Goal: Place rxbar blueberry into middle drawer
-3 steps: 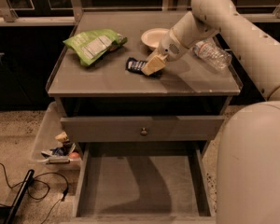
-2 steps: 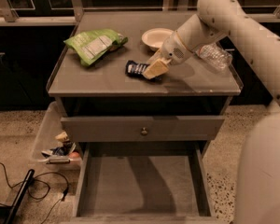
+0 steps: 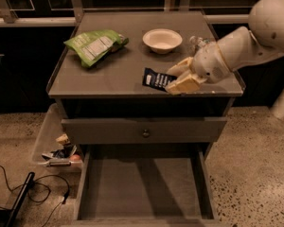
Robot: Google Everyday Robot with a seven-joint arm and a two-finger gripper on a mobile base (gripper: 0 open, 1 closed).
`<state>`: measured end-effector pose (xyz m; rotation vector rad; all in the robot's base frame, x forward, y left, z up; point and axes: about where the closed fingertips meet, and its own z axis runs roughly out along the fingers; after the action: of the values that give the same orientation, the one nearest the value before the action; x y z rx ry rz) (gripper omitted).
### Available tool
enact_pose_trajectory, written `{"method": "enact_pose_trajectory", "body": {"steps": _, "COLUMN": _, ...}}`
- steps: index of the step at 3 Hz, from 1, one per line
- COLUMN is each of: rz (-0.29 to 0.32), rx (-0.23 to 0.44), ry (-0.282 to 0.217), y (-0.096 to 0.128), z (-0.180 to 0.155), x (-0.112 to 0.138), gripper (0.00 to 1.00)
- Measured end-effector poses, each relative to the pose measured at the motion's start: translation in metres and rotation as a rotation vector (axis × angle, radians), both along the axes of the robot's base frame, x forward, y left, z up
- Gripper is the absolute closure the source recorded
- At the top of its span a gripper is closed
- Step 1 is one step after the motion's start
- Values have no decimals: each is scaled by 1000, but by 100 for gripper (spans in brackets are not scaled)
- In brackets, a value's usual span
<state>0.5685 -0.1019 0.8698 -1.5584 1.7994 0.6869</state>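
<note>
The rxbar blueberry [image 3: 156, 79], a dark flat bar with white lettering, is at the front right of the cabinet top. My gripper [image 3: 178, 77] reaches in from the right, and its pale fingers [image 3: 183, 85] close around the bar's right end. The bar looks slightly lifted off the top, near the front edge. Below, the middle drawer [image 3: 142, 186] is pulled out, with a bare grey floor. The closed drawer front with a round knob [image 3: 145, 133] sits above it.
A green chip bag [image 3: 94, 45] lies at the back left of the top. A white bowl [image 3: 162, 39] and a clear plastic bottle [image 3: 199, 42] stand at the back. A bin of clutter [image 3: 59, 150] and cables [image 3: 19, 193] are on the floor at left.
The camera view has not changed. My gripper has moved with the bar toward the front edge of the cabinet top.
</note>
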Motion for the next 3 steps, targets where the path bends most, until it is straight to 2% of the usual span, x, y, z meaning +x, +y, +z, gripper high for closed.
{"method": "enact_pose_trajectory", "body": {"steps": 1, "rz": -15, "rx": -12, "ry": -35, "y": -25, "z": -9, "x": -49, "gripper": 100}}
{"method": "enact_pose_trajectory", "body": {"steps": 2, "rz": -67, "rx": -90, "ry": -30, "y": -32, "z": -41, "x": -88, "gripper": 100}}
{"method": "enact_pose_trajectory", "body": {"steps": 3, "rz": -135, "rx": -163, "ry": 55, "y": -31, "z": -115, "x": -101, "gripper": 100}}
